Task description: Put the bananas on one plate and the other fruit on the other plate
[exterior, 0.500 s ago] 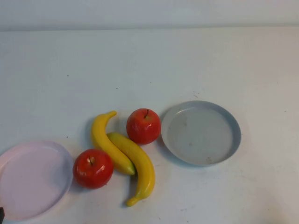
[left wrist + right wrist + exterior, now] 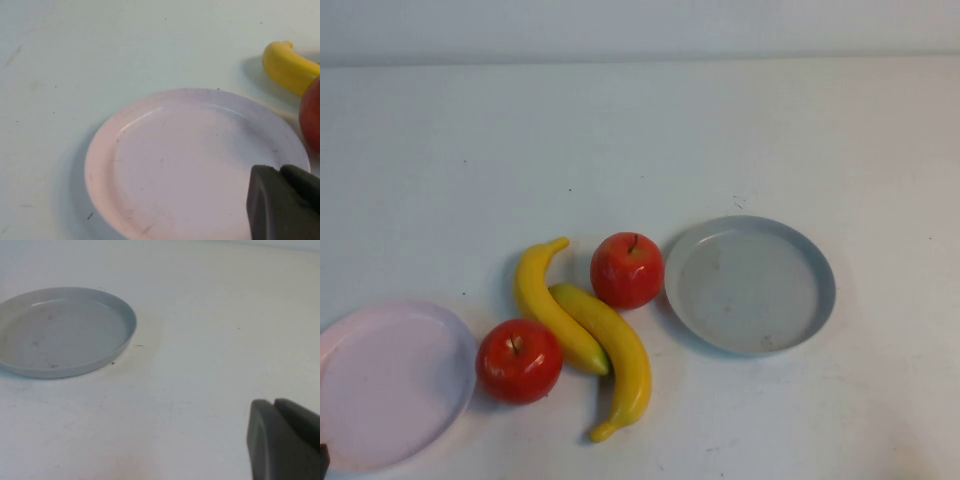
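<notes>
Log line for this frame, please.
bananas, apples: on table | grey-blue plate, pink plate: empty | left gripper, right gripper: shut, parked

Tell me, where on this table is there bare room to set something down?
Both plates are bare: the grey-blue plate and the pale pink plate. The far table beyond the fruit is open too. It is crowded between the plates, where two bananas and two apples touch. The shut left gripper hangs over the pink plate; the shut right gripper over bare table near the grey-blue plate.

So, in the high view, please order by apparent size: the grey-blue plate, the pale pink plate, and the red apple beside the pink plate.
1. Round grey-blue plate and round pale pink plate: look alike; pink is cut off by the frame edge, so unsure.
2. Shiny red apple: clearly smallest.
</notes>
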You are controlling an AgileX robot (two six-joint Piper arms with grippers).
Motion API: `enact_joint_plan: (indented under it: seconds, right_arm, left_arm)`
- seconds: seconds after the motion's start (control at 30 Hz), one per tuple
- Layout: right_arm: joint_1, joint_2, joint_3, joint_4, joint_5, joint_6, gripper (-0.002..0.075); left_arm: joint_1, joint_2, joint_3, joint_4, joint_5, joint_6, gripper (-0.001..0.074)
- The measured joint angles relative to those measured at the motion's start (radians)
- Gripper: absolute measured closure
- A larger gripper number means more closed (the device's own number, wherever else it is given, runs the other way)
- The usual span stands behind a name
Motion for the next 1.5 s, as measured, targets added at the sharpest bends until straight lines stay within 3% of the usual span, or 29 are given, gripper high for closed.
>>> enact_joint_plan:
  seconds: [0.37,0.77,1.2,1.37,1.5]
  right_arm:
    - [0.0,0.0,0.0,0.0,0.0,0.0,0.0743]
    - [0.0,0.0,0.0,0.0,0.0,0.0,0.0743]
    - [0.0,0.0,0.0,0.0,0.0,0.0,0.0743]
    - [0.0,0.0,0.0,0.0,0.0,0.0,0.0743]
    - [0.0,0.0,0.0,0.0,0.0,0.0,0.0743]
  left_arm:
    - [0.0,0.0,0.0,-0.011,-0.046,-0.012,0.0731]
    - [0.0,0.0,0.0,-0.217,-0.167,-0.317,0.0731]
    - [0.0,0.0,-0.002,-0.227,-0.247,-0.366,0.0733]
    - [0.0,0.061,-0.195,-0.202,-0.066,-0.384,0.0735]
    - [0.0,0.237,-0.423,-0.151,0.172,-0.38,0.0736]
